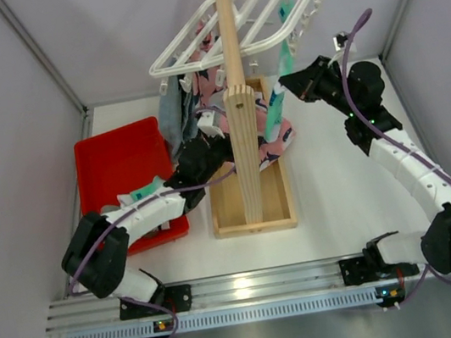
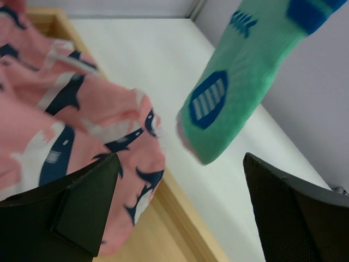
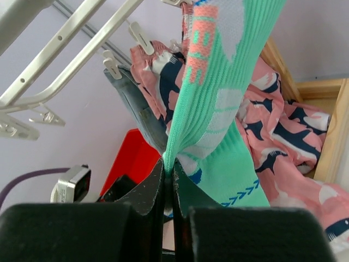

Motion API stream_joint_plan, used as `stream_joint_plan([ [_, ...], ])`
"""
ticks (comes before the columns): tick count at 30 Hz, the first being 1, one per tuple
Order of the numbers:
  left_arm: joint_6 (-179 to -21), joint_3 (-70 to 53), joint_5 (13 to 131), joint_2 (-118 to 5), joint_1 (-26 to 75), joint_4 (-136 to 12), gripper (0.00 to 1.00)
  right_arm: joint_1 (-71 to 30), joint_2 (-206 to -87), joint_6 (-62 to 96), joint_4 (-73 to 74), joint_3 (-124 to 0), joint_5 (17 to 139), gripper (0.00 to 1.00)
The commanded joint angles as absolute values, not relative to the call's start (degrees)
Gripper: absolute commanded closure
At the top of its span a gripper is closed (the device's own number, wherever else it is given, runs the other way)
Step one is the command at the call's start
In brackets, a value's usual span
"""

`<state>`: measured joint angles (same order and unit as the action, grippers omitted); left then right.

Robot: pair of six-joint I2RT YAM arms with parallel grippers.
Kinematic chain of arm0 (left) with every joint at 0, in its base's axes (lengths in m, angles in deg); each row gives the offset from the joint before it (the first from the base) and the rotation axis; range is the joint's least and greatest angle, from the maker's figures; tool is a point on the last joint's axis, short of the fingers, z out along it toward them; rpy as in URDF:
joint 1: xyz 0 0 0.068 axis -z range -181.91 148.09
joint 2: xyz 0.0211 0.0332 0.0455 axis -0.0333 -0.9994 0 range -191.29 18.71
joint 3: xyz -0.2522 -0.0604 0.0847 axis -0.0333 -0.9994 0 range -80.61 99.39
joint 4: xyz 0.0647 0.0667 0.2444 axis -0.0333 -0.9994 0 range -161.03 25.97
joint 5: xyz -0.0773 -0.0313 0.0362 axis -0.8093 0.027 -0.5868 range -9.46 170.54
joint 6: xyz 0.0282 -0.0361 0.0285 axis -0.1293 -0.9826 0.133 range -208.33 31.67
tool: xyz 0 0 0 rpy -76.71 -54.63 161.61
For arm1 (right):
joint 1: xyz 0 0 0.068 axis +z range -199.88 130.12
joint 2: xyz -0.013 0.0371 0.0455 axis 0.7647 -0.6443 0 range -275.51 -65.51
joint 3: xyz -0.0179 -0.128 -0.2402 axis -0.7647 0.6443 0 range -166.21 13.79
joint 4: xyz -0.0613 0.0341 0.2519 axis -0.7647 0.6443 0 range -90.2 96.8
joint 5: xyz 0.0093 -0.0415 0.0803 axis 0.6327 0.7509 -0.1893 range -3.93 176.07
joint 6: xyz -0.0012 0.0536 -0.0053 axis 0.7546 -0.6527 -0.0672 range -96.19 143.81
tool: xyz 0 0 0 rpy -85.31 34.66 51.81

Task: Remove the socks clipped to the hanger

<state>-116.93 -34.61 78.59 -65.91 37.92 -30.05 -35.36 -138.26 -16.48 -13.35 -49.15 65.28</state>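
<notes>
Nearest, at the left, a red tray [image 1: 118, 164] sits on the table under the left arm. Just beyond it, the left gripper [image 2: 180, 183] gapes wide with nothing between its fingers, close beside the pink cloth with navy print [image 2: 65, 109]. Farther right, the right gripper [image 3: 169, 170] is pinched tight on the edge of a teal sock [image 3: 212, 125]. This sock hangs down from the white hanger [image 1: 243, 12], which is perched on the wooden post [image 1: 236, 90] at the far centre.
</notes>
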Motion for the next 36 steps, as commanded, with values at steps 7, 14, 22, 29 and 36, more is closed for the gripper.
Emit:
stream_joint_plan([
  [7,-113.2,-21.1,66.6,-74.8,40.8,-22.6,0.02,-34.9,-135.7,-15.6,-3.0,-53.1,65.9,1.0],
  [14,-112.0,-15.0,69.2,-80.6,41.9,-22.7,0.02,-34.9,-134.9,-15.5,-1.0,-54.2,65.0,1.0],
  [22,-111.1,-8.3,70.5,-85.5,42.2,-22.8,0.2,-34.9,-134.1,-17.1,-1.5,-54.4,63.1,1.0],
  [29,-114.2,-7.0,69.0,-85.3,42.1,-24.2,1.0,-35.9,-133.6,-15.2,-1.4,-55.5,64.1,0.73],
  [36,-115.9,-7.5,67.0,-84.2,42.0,-24.3,1.0,-44.2,-137.2,-13.7,-4.9,-60.0,62.2,0.21],
])
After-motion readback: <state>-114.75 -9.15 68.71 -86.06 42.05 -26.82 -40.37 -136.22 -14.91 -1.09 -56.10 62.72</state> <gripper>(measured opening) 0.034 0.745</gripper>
